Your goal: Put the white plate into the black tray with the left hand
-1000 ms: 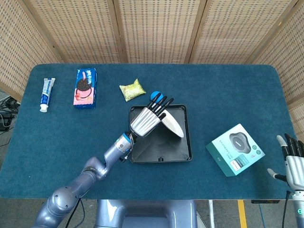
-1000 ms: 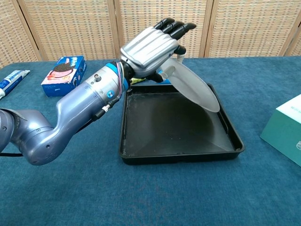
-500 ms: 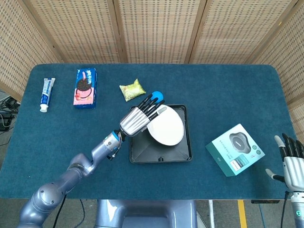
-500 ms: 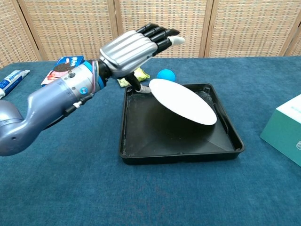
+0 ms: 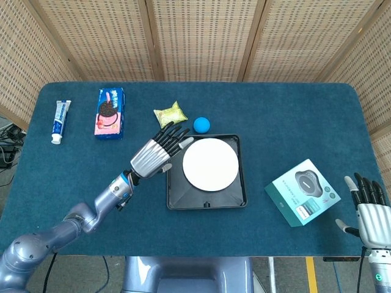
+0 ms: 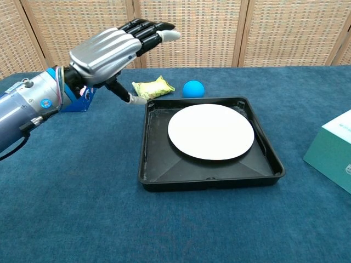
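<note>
The white plate [image 5: 210,163] [image 6: 210,131] lies flat inside the black tray [image 5: 206,200] [image 6: 211,176] at the table's middle. My left hand [image 5: 158,152] [image 6: 112,48] hovers open just left of the tray, its fingers spread and holding nothing, apart from the plate. My right hand [image 5: 368,210] shows at the lower right corner of the head view, open with fingers up, far from the tray.
A blue ball [image 5: 201,124] [image 6: 193,88] and a yellow snack packet [image 5: 170,115] [image 6: 153,87] lie just behind the tray. A cookie box [image 5: 109,112] and a toothpaste tube [image 5: 60,120] sit at the far left. A teal box [image 5: 302,192] [image 6: 334,156] stands right of the tray.
The left hand let go of the tilted plate, which dropped flat into the tray. The hand then pulled back to the left. The right hand shifted slightly.
</note>
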You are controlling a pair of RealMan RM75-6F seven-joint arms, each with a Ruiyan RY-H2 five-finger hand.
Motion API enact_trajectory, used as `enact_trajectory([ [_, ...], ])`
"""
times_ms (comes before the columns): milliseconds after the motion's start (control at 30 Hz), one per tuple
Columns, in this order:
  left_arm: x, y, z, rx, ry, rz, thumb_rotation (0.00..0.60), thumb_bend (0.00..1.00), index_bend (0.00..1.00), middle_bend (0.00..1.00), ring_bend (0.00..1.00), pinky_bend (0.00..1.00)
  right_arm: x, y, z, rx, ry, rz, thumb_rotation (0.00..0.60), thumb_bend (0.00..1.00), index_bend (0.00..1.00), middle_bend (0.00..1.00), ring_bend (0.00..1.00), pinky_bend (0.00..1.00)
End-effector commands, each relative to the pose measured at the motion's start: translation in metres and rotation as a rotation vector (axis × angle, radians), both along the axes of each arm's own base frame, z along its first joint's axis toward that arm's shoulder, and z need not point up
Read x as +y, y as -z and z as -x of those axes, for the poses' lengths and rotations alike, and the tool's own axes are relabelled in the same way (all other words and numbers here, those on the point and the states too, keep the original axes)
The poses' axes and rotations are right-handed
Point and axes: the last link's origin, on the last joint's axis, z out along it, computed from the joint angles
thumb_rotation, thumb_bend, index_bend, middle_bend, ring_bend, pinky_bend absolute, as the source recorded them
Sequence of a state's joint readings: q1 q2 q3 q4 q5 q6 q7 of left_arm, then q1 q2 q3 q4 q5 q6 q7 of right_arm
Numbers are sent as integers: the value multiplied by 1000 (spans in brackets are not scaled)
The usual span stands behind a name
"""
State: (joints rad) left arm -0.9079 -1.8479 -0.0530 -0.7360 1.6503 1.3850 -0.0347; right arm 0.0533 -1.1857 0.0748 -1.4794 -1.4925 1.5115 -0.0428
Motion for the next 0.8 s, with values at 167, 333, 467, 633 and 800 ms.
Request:
enact_trajectory([
  [167,-43,-55,62,-54,-232,-55,600,0,0,0,0,0,3,4,-4,9,-10,-14,600,155,62,0,0,0],
  [333,-99,-96,101,-23,-455,-80,600,0,0,0,0,0,5,10,-9,20,-24,-34,600,154,62,0,0,0],
  [467,-132,-112,119,36,-596,-87,600,0,0,0,0,0,6,13,-12,29,-31,-46,600,155,54,0,0,0],
  [633,-164,-122,141,33,-699,-95,600,0,0,0,0,0,7,14,-14,29,-33,-51,600,155,26,0,0,0],
  [800,-183,-123,159,3,-718,-109,600,0,0,0,0,0,8,15,-16,33,-35,-56,600,156,10,0,0,0],
])
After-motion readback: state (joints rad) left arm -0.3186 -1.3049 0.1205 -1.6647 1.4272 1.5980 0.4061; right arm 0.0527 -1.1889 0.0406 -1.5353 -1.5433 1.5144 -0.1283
